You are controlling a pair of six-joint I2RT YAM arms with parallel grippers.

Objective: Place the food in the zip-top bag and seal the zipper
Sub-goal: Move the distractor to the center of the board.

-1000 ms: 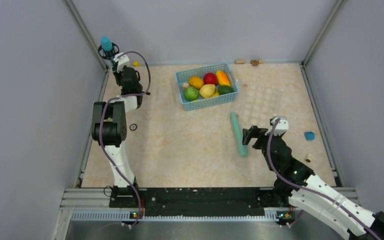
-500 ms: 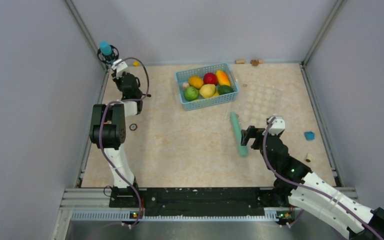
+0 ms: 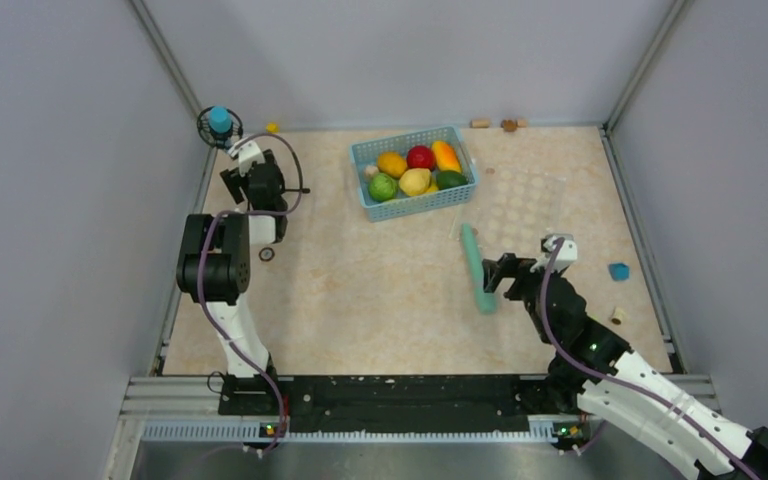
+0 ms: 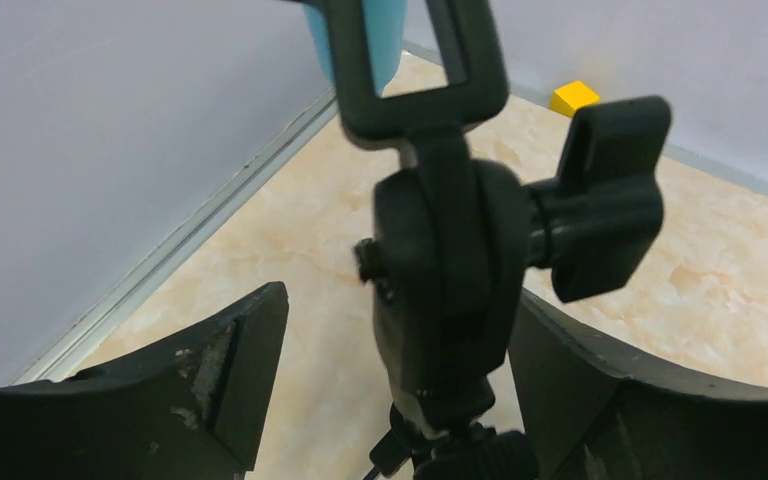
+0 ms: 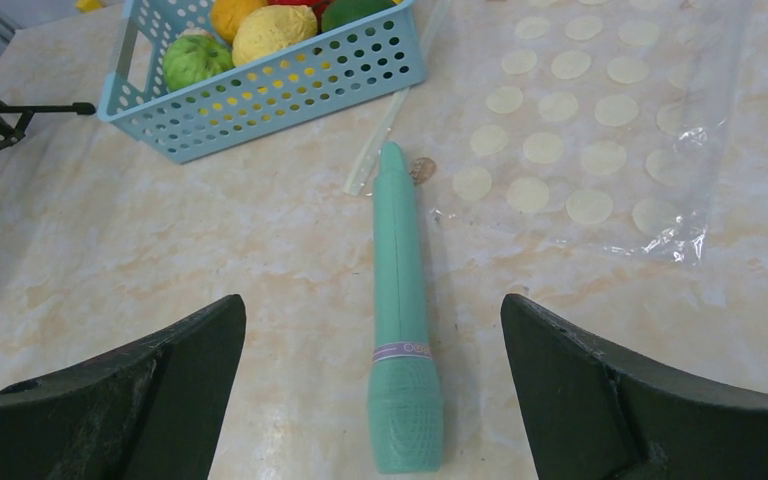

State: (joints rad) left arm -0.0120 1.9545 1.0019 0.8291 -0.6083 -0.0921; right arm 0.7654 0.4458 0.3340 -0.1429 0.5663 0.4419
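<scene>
No text can be read with certainty. The teal stick, lying just ahead of the right claw and in line with its gap, bears a pale band. Its small marks are too blurred to read.

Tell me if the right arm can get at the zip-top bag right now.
Probably yes. The right fingers are open, and the zip-top bag lies flat just ahead with nothing on it; the teal stick, a clear straw and the fruit basket lie beside it.
</scene>
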